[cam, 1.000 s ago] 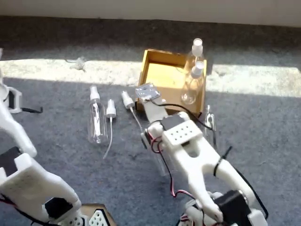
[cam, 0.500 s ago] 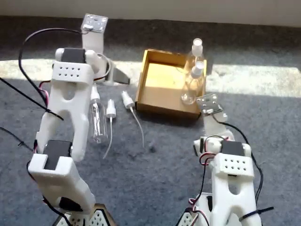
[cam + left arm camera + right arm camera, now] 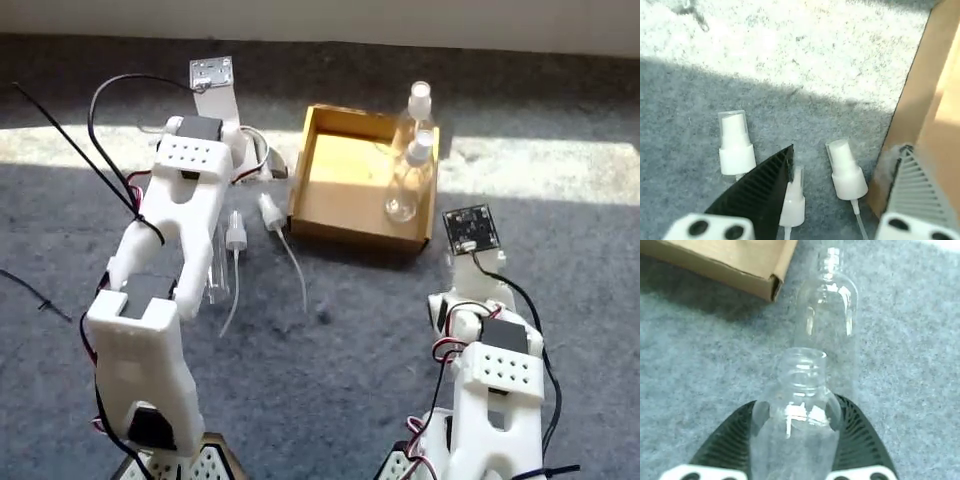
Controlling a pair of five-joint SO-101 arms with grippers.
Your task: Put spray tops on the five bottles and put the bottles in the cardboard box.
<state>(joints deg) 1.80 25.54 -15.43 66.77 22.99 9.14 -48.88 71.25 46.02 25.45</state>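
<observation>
Two clear bottles with white spray tops (image 3: pixel 412 152) stand in the cardboard box (image 3: pixel 345 170) along its right side. On the carpet left of the box lie two loose spray tops with long tubes (image 3: pixel 236 236) (image 3: pixel 270 211) and a capped bottle (image 3: pixel 735 145). My left gripper (image 3: pixel 847 148) hangs open above these spray tops, close to the box wall (image 3: pixel 920 90). My right gripper (image 3: pixel 796 406) is shut on an uncapped clear bottle (image 3: pixel 800 390), with its mouth pointing away. A second uncapped bottle (image 3: pixel 827 305) lies on the carpet beyond it, by the box corner.
Grey carpet (image 3: pixel 330 340) covers the floor, with a sunlit strip (image 3: pixel 540 170) on both sides of the box. The left arm (image 3: pixel 185 200) spans the left side and the right arm (image 3: pixel 495 370) the lower right. Open carpet lies between them in front of the box.
The right arm has drawn back from the middle of the carpet to the right of the box. The left arm has swung in from the left edge to above the spray tops.
</observation>
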